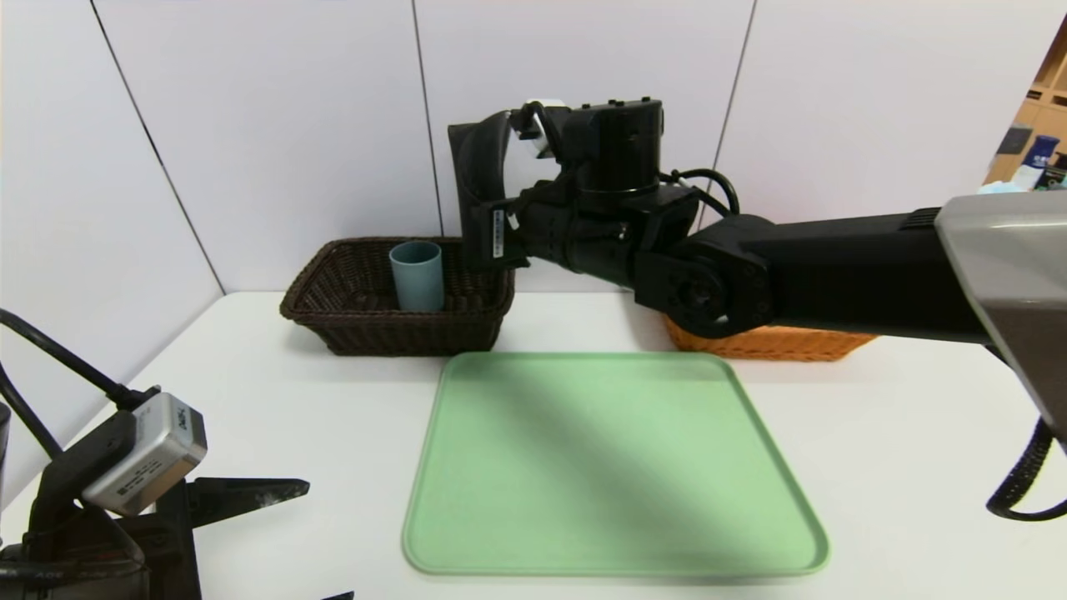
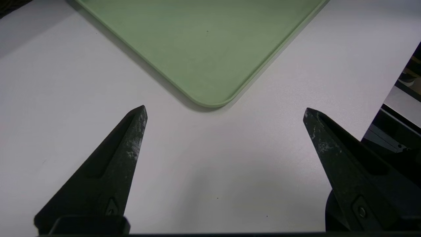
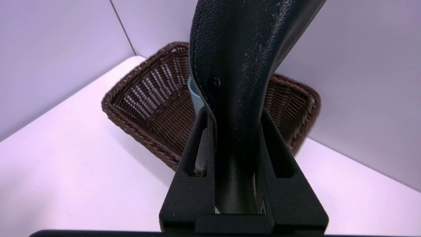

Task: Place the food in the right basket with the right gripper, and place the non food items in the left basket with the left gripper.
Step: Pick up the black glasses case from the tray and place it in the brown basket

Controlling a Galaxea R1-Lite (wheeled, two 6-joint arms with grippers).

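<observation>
1. One dark leather-like item is clamped between the fingers of the right gripper in the right wrist view. Its long axis is run out past the fingertips, over the dark basket. The blue cup is seen inside, partly hidden by the item; clearance between them cannot be told.

2. Head view: the item is held roughly upright, above the dark basket's right end, beside the cup's right side. Its lower end is seen against that end; height over the rim is unclear. More open room is left at the basket's left end. A release is judged next, perhaps after a small shift left so the right rim is not caught. The right arm is nearer, though non-food is assigned to the left. The orange basket is partly covered by the right arm.

3. Left wrist view: the left gripper is parked near the tray's near-left corner, fingers wide apart, nothing held.
</observation>
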